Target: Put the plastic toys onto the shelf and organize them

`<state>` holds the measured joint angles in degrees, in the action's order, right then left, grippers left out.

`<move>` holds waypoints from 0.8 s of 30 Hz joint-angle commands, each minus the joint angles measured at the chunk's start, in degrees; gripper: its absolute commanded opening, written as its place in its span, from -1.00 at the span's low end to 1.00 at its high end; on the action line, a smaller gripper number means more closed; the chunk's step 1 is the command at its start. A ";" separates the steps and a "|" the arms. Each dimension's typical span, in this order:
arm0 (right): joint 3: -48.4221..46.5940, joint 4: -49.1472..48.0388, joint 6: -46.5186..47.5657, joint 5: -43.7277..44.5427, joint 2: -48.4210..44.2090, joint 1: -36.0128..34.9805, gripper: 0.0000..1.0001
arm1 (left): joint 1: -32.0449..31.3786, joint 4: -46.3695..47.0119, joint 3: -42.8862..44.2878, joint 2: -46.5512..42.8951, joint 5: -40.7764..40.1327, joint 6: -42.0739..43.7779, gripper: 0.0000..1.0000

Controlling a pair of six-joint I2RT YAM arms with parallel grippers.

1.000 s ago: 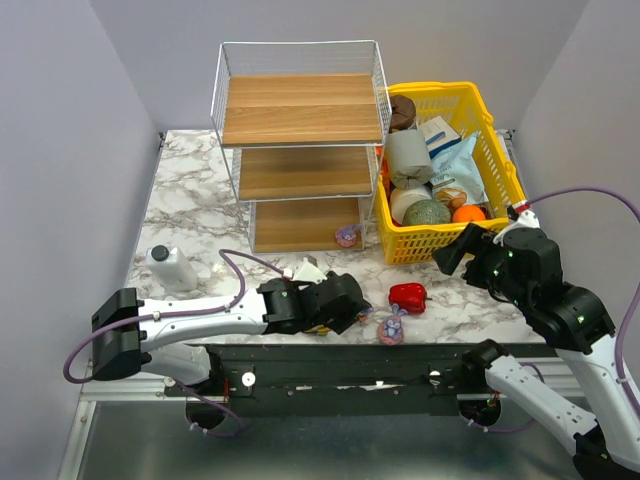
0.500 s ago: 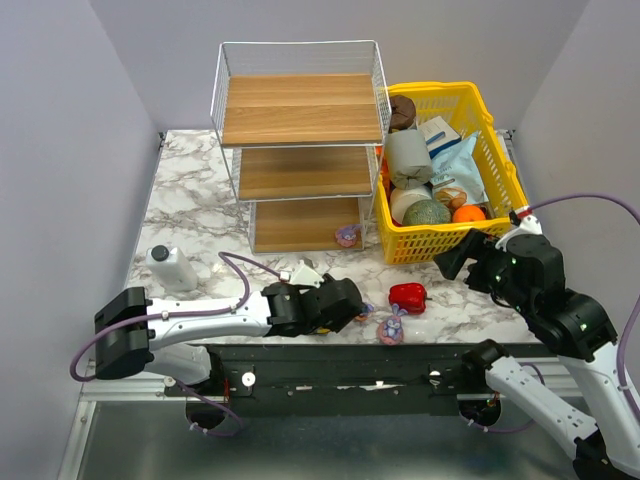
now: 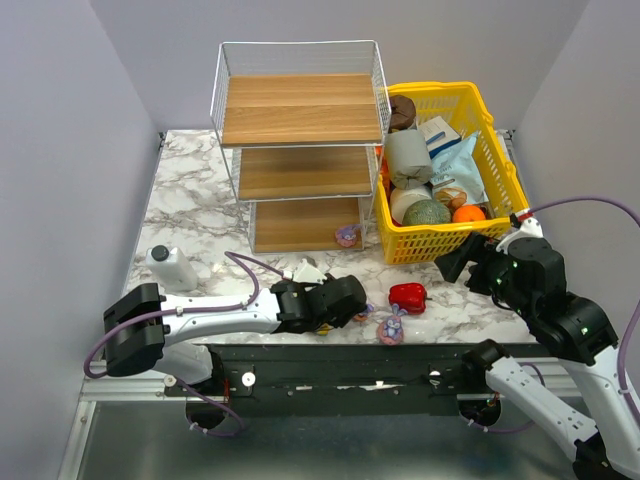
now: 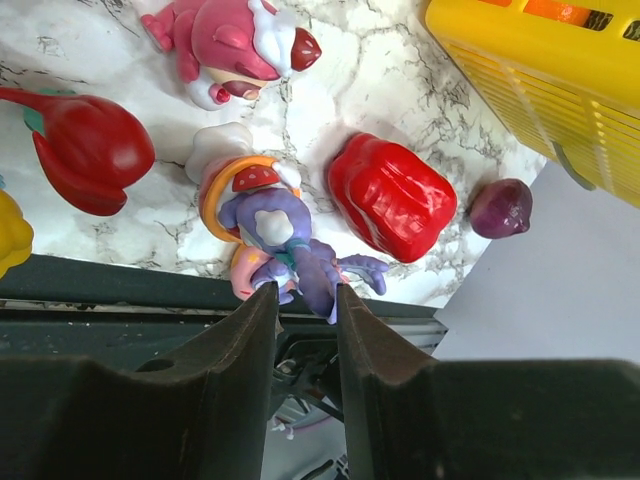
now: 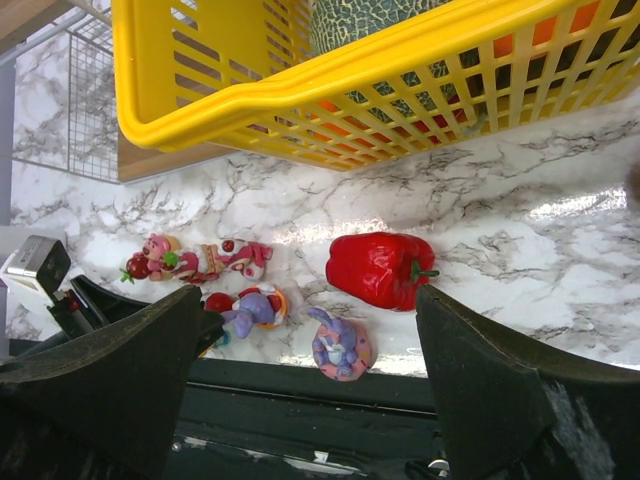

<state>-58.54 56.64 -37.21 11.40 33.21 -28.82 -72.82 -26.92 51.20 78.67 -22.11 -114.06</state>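
My left gripper (image 3: pixel 347 299) lies low at the table's front edge. In the left wrist view its tips (image 4: pixel 306 292) are nearly together, closing around an ear of a purple bunny (image 4: pixel 275 228) that lies on an orange ring. Around it are a pink bear (image 4: pixel 235 45), a red duck (image 4: pixel 85 150) and a yellow duck (image 4: pixel 8 235). Another bunny in a pink ring (image 5: pixel 340 345) sits near the front edge. One small pink toy (image 3: pixel 347 236) lies on the bottom shelf (image 3: pixel 300 110). My right gripper (image 5: pixel 308 300) hangs open and empty above the table, by the basket's front right.
A red bell pepper (image 3: pixel 407 297) lies right of the toys, with a dark purple ball (image 4: pixel 500 207) beyond it. The yellow basket (image 3: pixel 500 150), full of groceries, stands right of the shelf. A white bottle (image 3: pixel 172 267) stands at front left.
The left arm has lowered its gripper a little over the toy cluster. The right arm has barely shifted.
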 commanded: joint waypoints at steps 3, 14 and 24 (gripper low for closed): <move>0.89 1.10 1.61 1.87 -0.78 -0.27 0.89 | 0.22 -0.50 1.09 0.52 -2.41 -17.60 -0.34; 0.71 1.01 2.76 2.05 -0.34 -0.27 0.89 | 0.39 -1.29 2.06 1.31 -1.98 -18.65 -0.74; -0.52 1.10 3.28 2.84 -0.16 -0.27 0.89 | 0.39 -10.33 9.08 1.92 -2.23 -19.80 -1.00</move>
<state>-58.22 56.66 -34.89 12.47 33.19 -28.82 -72.69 -30.33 54.87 80.18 -22.04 -114.50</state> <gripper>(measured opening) 0.942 0.018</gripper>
